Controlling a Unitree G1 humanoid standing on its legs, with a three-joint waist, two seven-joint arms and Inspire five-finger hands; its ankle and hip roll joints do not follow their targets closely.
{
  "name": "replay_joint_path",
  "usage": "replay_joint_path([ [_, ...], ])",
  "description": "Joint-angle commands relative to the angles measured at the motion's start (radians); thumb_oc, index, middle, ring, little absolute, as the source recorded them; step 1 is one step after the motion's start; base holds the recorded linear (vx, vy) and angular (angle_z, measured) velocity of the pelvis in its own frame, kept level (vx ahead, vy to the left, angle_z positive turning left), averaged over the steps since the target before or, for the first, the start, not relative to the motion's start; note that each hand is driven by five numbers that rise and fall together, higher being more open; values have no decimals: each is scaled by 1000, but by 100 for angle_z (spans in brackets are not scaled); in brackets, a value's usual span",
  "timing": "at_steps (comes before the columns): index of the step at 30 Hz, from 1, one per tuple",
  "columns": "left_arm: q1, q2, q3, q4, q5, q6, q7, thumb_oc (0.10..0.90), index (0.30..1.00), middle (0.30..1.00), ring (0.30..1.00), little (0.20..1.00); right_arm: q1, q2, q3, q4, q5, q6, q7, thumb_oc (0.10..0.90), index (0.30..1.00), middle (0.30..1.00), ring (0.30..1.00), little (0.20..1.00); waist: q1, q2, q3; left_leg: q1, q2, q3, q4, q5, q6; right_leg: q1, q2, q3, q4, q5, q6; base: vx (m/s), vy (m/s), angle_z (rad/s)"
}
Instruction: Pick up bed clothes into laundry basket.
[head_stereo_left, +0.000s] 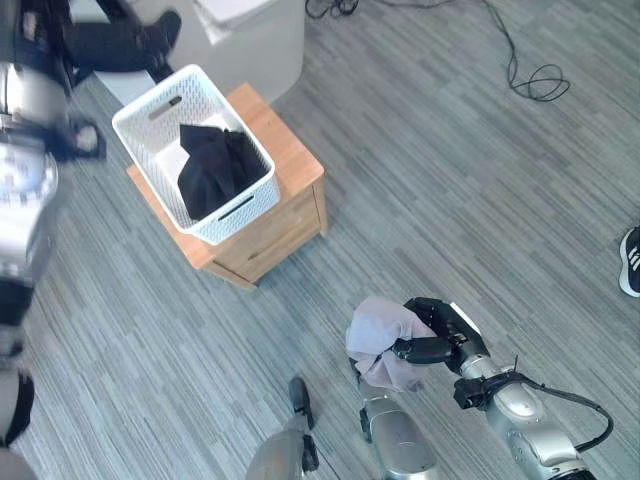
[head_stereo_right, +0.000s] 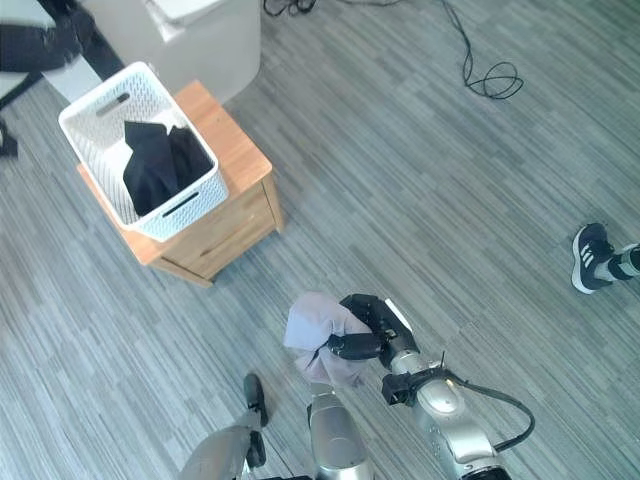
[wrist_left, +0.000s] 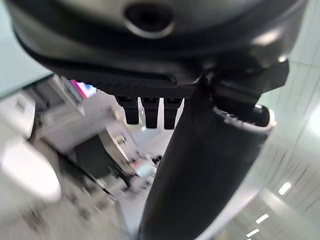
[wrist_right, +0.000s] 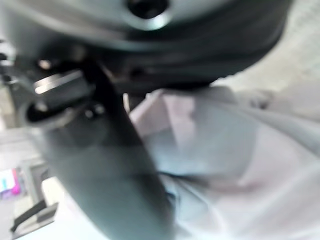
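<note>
Our right hand (head_stereo_left: 435, 335), at 5 o'clock from the white laundry basket (head_stereo_left: 140, 115), curls around a bunched pale cloth (head_stereo_left: 378, 335) held above the floor. A black garment (head_stereo_left: 212, 165) lies in the basket on the wooden cabinet (head_stereo_left: 290, 160). Our left hand (wrist_left: 200, 150) appears in its wrist view, fingers straight and holding nothing, while the right eye view adds a person's shoe (head_stereo_right: 592, 255) at 3 o'clock.

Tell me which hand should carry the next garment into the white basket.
Right. The right hand is already curled round the bunched pale lilac cloth. The white perforated plastic basket, holding a black garment, sits on the wooden cabinet ahead to its left.
</note>
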Motion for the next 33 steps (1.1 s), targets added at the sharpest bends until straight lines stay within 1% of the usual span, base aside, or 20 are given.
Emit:
replay_joint_path([
  [1, 102, -45, 58, 60, -74, -26, -76, 800, 900, 900, 900, 900, -79, -24, 31, -55, -69, -89, -7, 400, 300, 300, 300, 300, 36, -49, -160, -42, 1, -5, 148, -105, 15, 58, -93, -1, 132, -255, 126, 83, 101, -5],
  [4, 226, -120, 93, 25, -103, -7, -108, 800, 900, 900, 900, 900, -126, -34, 52, -68, -94, -85, -1, 400, 300, 300, 300, 300, 47, -47, -177, -17, -8, -14, 146, -124, 39, 50, -94, -2, 229, -287, 131, 53, 152, 9],
  [5, 299, -199, 90, -22, -110, 12, -116, 800, 900, 900, 900, 900, -175, -20, 72, -86, -122, -79, -6, 400, 300, 300, 300, 300, 61, -41, -174, 13, -21, -30, 142, -141, 64, 22, -98, -8, 357, -283, 151, -32, 153, 9],
  [7, 382, -278, 117, -47, -100, 22, -96, 800, 900, 900, 900, 900, -223, 12, 94, -102, -139, -82, -16, 400, 300, 300, 300, 300, 79, -38, -162, 27, -30, -33, 164, -161, 88, -49, -114, -25, 542, -239, 173, -41, 161, 17],
  [9, 429, -326, 139, -61, -117, 33, -106, 800, 900, 900, 900, 900, -222, 31, 94, -112, -141, -78, -10, 400, 300, 300, 300, 300, 84, -27, -151, 45, -21, -62, 185, -175, 99, -121, -65, -19, 712, -216, 181, 12, 64, 32],
  [10, 432, -327, 141, -63, -117, 34, -106, 800, 900, 900, 900, 900, -221, 30, 95, -113, -141, -78, -10, 400, 300, 300, 300, 300, 84, -29, -154, 41, -23, -61, 187, -177, 99, -128, -67, -17, 721, -221, 180, 106, 59, 50],
  [11, 483, -381, 157, -40, -141, 44, -128, 800, 900, 900, 900, 900, -218, 43, 90, -122, -147, -80, 1, 400, 300, 300, 300, 300, 85, -24, -148, 74, -22, -95, 188, -194, 107, -204, -28, -45, 815, -227, 178, 143, 66, 60],
  [12, 505, -399, 167, -31, -135, 45, -127, 800, 900, 900, 900, 900, -219, 53, 87, -128, -153, -78, 3, 400, 300, 300, 300, 300, 86, -22, -150, 97, -26, -95, 180, -204, 113, -234, -34, -66, 819, -210, 176, 190, 75, 65],
  [14, 538, -428, 194, -45, -132, 52, -119, 800, 900, 900, 900, 900, -202, 58, 59, -129, -161, -75, -4, 400, 300, 300, 300, 300, 71, -21, -167, 140, -51, -143, 162, -226, 122, -307, -21, -87, 769, -184, 170, 261, 16, 57],
  [16, 537, -451, 196, -44, -143, 52, -120, 800, 900, 900, 900, 900, -197, 63, 48, -128, -158, -73, -8, 400, 300, 300, 300, 300, 58, -32, -178, 162, -67, -173, 152, -244, 120, -321, -14, -85, 639, -182, 166, 243, -35, 56],
  [17, 538, -451, 196, -44, -143, 52, -120, 800, 900, 900, 900, 900, -197, 62, 48, -128, -158, -73, -8, 400, 300, 300, 300, 300, 57, -31, -177, 163, -66, -174, 152, -244, 120, -320, -14, -86, 638, -182, 166, 259, -92, 53],
  [18, 517, -451, 181, -43, -149, 43, -123, 800, 900, 900, 900, 900, -187, 63, 37, -132, -145, -72, -13, 400, 300, 300, 300, 300, 45, -43, -193, 166, -82, -211, 161, -254, 104, -292, -14, -12, 510, -189, 160, 161, -63, 57],
  [19, 516, -451, 179, -42, -149, 42, -123, 800, 900, 900, 900, 900, -186, 63, 36, -132, -145, -72, -13, 400, 300, 300, 300, 300, 44, -41, -191, 168, -81, -213, 161, -253, 104, -285, -14, -14, 502, -186, 160, 328, -114, 80],
  [20, 490, -450, 154, -50, -144, 29, -138, 800, 900, 900, 900, 900, -190, 61, 33, -135, -143, -74, -16, 400, 300, 300, 300, 300, 37, -38, -200, 169, -100, -244, 164, -266, 99, -248, -27, 88, 354, -182, 160, 255, -69, 84],
  [21, 471, -449, 145, -47, -148, 23, -143, 800, 900, 900, 900, 900, -192, 53, 29, -134, -143, -75, -16, 400, 300, 300, 300, 300, 34, -35, -200, 173, -111, -254, 175, -278, 95, -243, -38, 120, 323, -174, 166, 347, -128, 84],
  [24, 437, -455, 131, -43, -152, 7, -159, 800, 900, 900, 900, 900, -191, 16, -11, -136, -138, -80, -33, 400, 300, 300, 300, 300, 31, -37, -207, 191, -129, -273, 192, -311, 78, -206, -63, 97, 282, -143, 166, 160, -98, 56],
  [27, 432, -461, 132, -29, -165, 4, -159, 800, 900, 900, 900, 900, -194, -25, -52, -134, -122, -91, -45, 400, 300, 300, 300, 300, 18, -28, -243, 190, -93, -285, 242, -312, 43, -159, -58, 61, 287, -153, 145, 306, -196, 60],
  [30, 404, -481, 118, 9, -208, 4, -160, 800, 900, 900, 900, 900, -185, -53, -93, -132, -88, -108, -64, 400, 300, 300, 300, 300, -2, -35, -251, 113, -26, -233, 443, -207, -9, -63, -75, 10, 241, -184, 102, 232, -223, 48],
  [32, 380, -470, 107, 21, -209, 1, -147, 800, 900, 900, 900, 900, -201, -77, -107, -134, -89, -116, -82, 400, 300, 300, 300, 300, -4, -54, -240, 66, 18, -169, 483, -152, -21, -24, -89, -16, 224, -197, 87, 90, -179, 65],
  [33, 366, -467, 105, 20, -221, -1, -144, 800, 900, 900, 900, 900, -197, -89, -126, -139, -95, -120, -97, 400, 300, 300, 300, 300, -12, -60, -242, 67, 69, -94, 417, -147, -20, -11, -105, -38, 210, -208, 92, 41, -109, 33],
])
